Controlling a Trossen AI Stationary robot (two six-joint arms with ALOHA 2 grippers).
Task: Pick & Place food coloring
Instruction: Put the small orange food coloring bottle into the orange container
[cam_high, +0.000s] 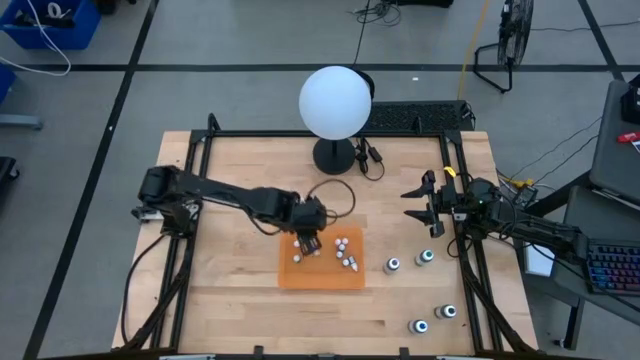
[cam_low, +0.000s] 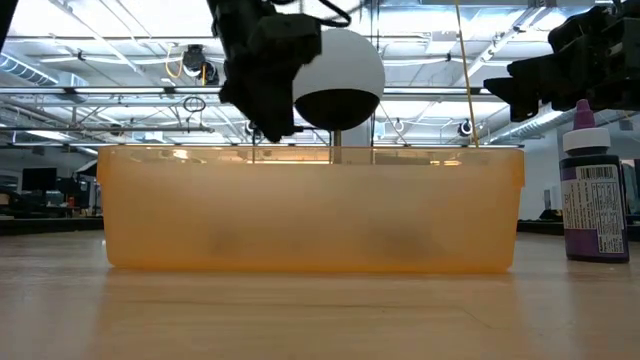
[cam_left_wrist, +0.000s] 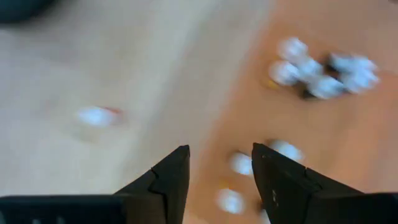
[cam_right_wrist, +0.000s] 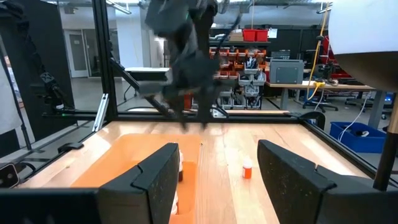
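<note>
The left end effector (cam_high: 309, 241) hovers over the orange tray's (cam_high: 320, 276) far edge, fingers spread with nothing between them; small whitish food coloring bottles (cam_high: 345, 254) lie in the tray, four dark ones (cam_high: 393, 265) just beside it; the right end effector (cam_high: 425, 205) waits spread beyond those; a good pick probably needs one bottle centred before closing.

free: bare tabletop (cam_high: 240, 290) left of orange tray (cam_high: 320, 275) | blocked: small bottles (cam_high: 343, 250) clustered in tray | dark bottles (cam_high: 410, 262) dotted right | globe lamp (cam_high: 335, 103) behind
</note>
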